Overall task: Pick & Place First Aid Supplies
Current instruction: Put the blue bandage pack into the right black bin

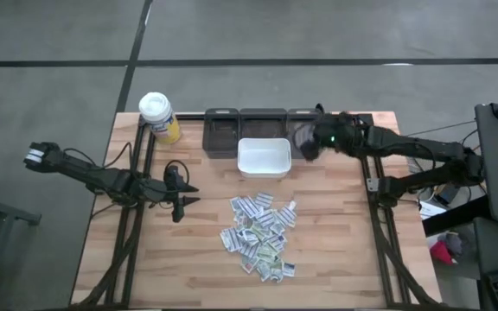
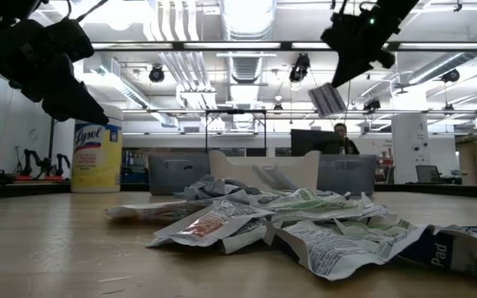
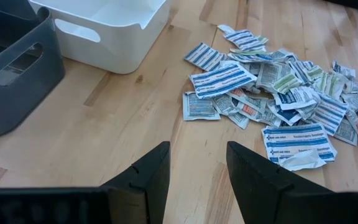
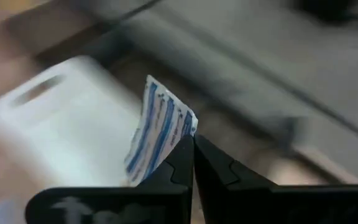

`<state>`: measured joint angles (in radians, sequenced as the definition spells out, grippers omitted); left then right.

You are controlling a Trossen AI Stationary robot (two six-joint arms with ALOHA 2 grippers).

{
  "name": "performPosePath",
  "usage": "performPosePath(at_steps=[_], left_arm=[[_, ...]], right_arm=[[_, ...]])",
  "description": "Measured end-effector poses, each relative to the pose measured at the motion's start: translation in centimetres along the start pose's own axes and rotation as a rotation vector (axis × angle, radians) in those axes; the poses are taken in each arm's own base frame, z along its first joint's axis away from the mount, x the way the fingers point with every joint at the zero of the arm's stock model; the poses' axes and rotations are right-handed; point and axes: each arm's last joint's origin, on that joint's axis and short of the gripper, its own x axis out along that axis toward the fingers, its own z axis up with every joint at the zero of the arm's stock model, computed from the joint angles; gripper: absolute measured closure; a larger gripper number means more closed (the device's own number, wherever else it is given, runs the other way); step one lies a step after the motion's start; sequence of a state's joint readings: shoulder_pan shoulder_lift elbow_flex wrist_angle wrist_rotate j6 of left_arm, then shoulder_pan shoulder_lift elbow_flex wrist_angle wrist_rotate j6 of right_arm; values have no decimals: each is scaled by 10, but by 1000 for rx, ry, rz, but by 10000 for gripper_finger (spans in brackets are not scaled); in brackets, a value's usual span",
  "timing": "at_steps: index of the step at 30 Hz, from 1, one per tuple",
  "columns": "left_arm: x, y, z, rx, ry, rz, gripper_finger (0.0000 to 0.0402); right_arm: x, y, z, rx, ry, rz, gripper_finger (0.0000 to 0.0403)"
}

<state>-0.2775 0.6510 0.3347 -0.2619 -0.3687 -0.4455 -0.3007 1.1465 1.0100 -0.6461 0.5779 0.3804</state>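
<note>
At the table's ten o'clock we read "Lysol" on the bottle (image 2: 96, 157). The left gripper (image 1: 182, 193) hovers with fingers apart, touching nothing; the packet pile (image 1: 258, 234) lies at its four o'clock. At one o'clock, the right gripper (image 4: 193, 144) is pinched on a blue-striped packet (image 4: 157, 129), beside the white bin (image 1: 264, 158).

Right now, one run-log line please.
right pincer: shut on blue-striped packet, above bins | left pincer: open, empty, beside packet pile | white bin: empty
</note>
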Motion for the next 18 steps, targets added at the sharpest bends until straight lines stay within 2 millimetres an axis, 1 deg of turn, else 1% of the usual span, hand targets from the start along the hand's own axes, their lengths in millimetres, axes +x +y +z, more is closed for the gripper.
performPosePath(at_steps=[3,6,9,14,18], left_arm=[[0,0,0,0,0,0,241],[0,0,0,0,0,0,241],[0,0,0,0,0,0,241],[0,0,0,-21,0,0,241],[0,0,0,-33,0,0,241]], right_arm=[[15,-16,6,8,14,-66,394],[36,-25,10,16,58,-51,394],[60,-31,7,15,136,-37,394],[97,-32,-4,24,269,-42,394],[119,-27,-16,-2,350,-59,394]])
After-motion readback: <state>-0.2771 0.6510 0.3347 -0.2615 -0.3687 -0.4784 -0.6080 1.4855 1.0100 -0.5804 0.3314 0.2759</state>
